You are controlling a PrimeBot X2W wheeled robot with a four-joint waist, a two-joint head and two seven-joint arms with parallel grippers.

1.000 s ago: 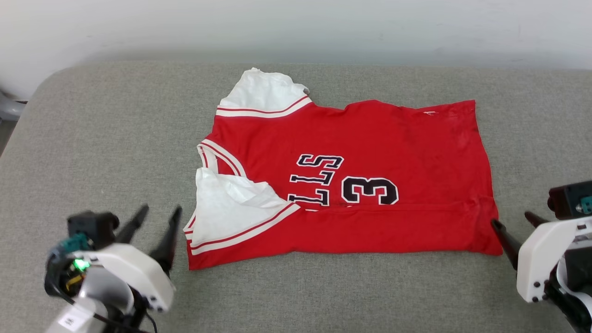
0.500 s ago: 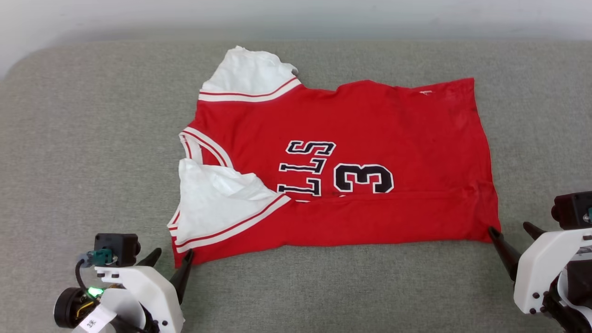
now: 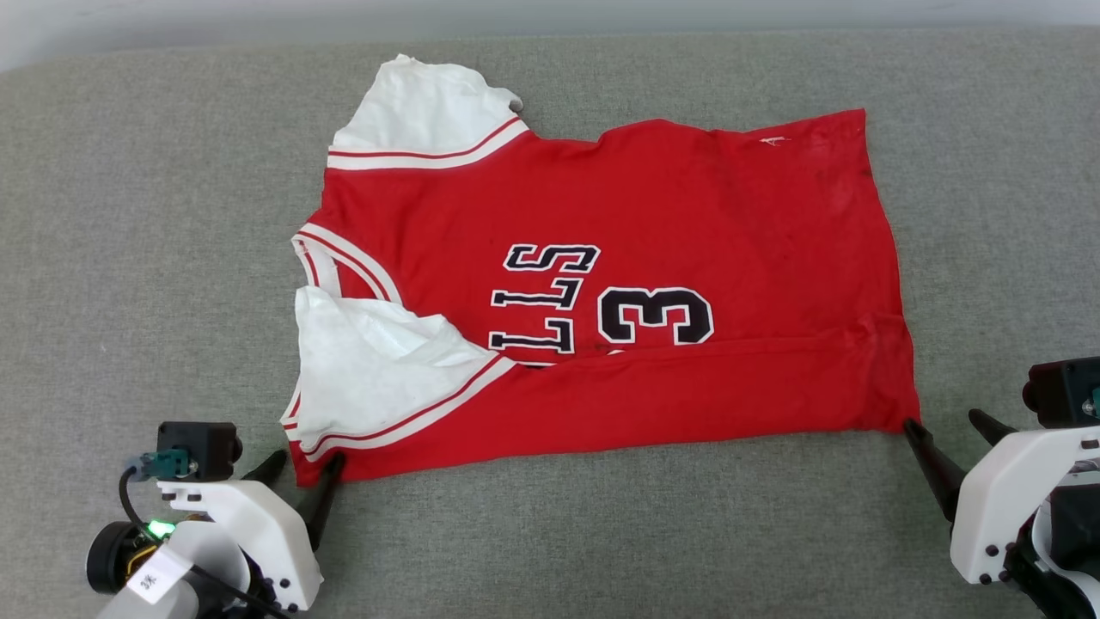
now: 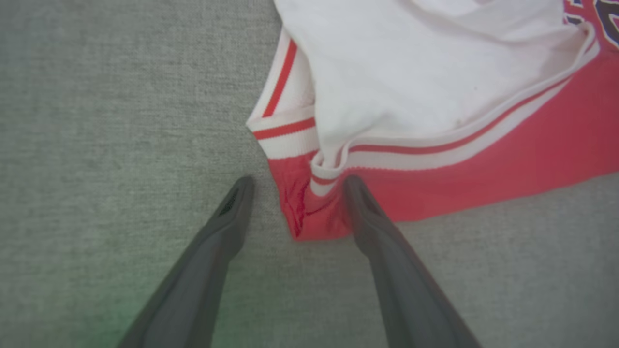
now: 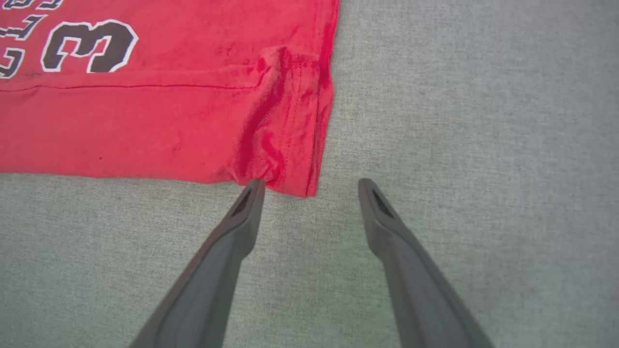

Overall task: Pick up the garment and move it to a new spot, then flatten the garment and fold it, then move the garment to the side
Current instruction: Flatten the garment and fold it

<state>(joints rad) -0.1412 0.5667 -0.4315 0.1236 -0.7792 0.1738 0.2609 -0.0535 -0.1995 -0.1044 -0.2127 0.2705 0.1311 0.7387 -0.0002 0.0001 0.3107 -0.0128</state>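
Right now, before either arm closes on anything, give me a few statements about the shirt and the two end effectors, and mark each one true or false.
1. The shirt lies spread on the grey cloth surface. True.
2. The left end effector is shut on the shirt. False: its fingers stand open, one on either side of the shirt's near corner.
3. The right end effector is open at the shirt's near hem corner. True.
4. The printed number is a 7. False: the number is a 3.
5. Both sleeves are red. False: the sleeves are white with striped trim.
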